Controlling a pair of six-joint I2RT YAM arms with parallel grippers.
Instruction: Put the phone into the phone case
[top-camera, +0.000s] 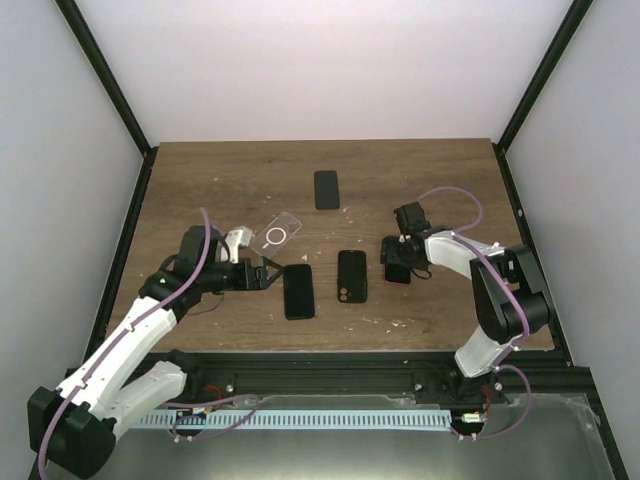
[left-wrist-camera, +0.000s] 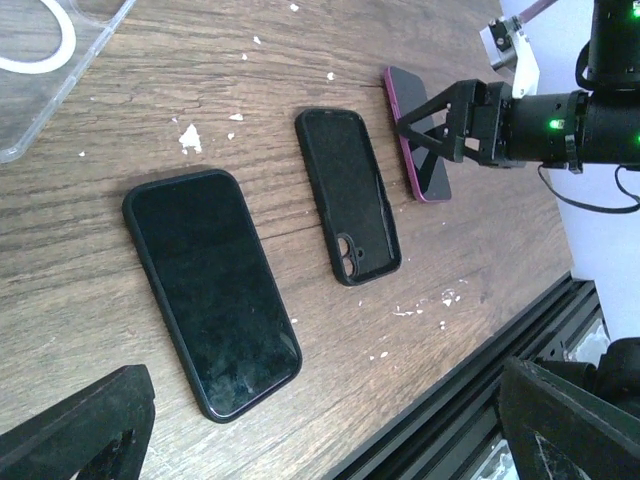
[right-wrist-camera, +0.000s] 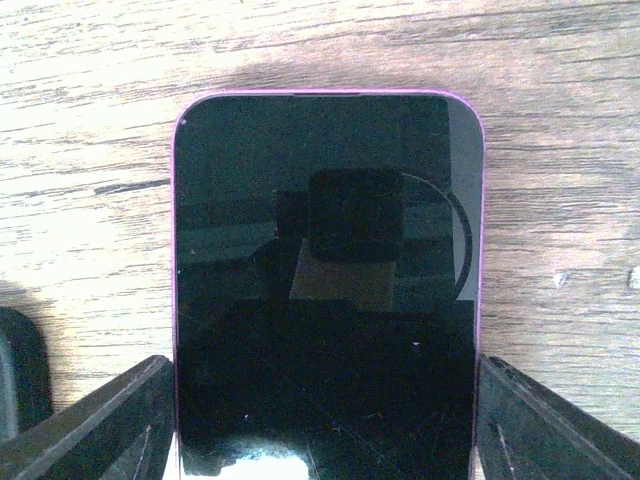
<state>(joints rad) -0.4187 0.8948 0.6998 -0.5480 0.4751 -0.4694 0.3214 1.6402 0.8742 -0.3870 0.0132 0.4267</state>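
Note:
A purple-edged phone (top-camera: 398, 272) (right-wrist-camera: 325, 250) lies screen up on the wooden table at the right. My right gripper (top-camera: 400, 258) (right-wrist-camera: 325, 425) straddles it, and its fingers (right-wrist-camera: 100, 425) flank both long sides, closing but not yet shut on the phone. Just left of it lies an empty black phone case (top-camera: 351, 276) (left-wrist-camera: 348, 195), open side up, with a camera cut-out at its near end. My left gripper (top-camera: 266, 275) (left-wrist-camera: 325, 440) stands open and empty over the table, left of a black phone (top-camera: 298, 290) (left-wrist-camera: 212, 290).
A clear case with a white ring (top-camera: 278, 234) (left-wrist-camera: 50, 60) lies behind the left gripper. Another dark phone (top-camera: 326, 189) rests further back at the centre. The table's front edge and a black rail (left-wrist-camera: 480, 400) run close to the near side. White specks dot the wood.

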